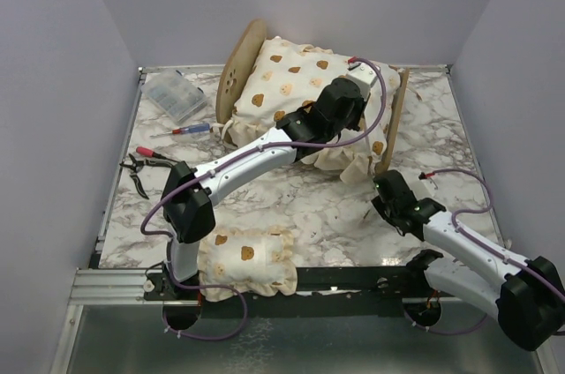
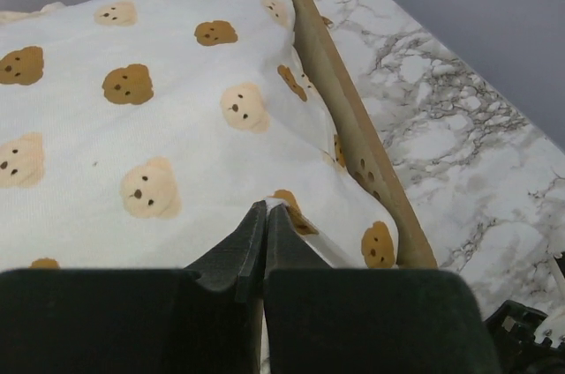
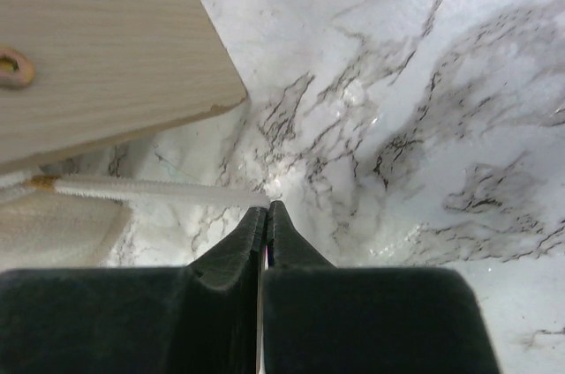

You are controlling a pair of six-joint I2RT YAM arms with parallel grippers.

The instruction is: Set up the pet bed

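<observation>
From above, the pet bed (image 1: 395,118) is sitting on the marble table (image 1: 318,211), its long axis running left-right with the headboard (image 1: 240,65) at the left. A clear box (image 1: 177,96), contents unclear, is lying left of it.

Left wrist: the left gripper (image 2: 265,213) is poised over the bed's cushion (image 2: 132,127), jaws together.

Right wrist: the right gripper (image 3: 267,213) is hovering beside the bed's corner, pinched closed.

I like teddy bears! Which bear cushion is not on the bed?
The small pillow, all by itself at the near edge of the table. The big cushion with the same bears lies on the wooden bed, between its end boards.
</observation>
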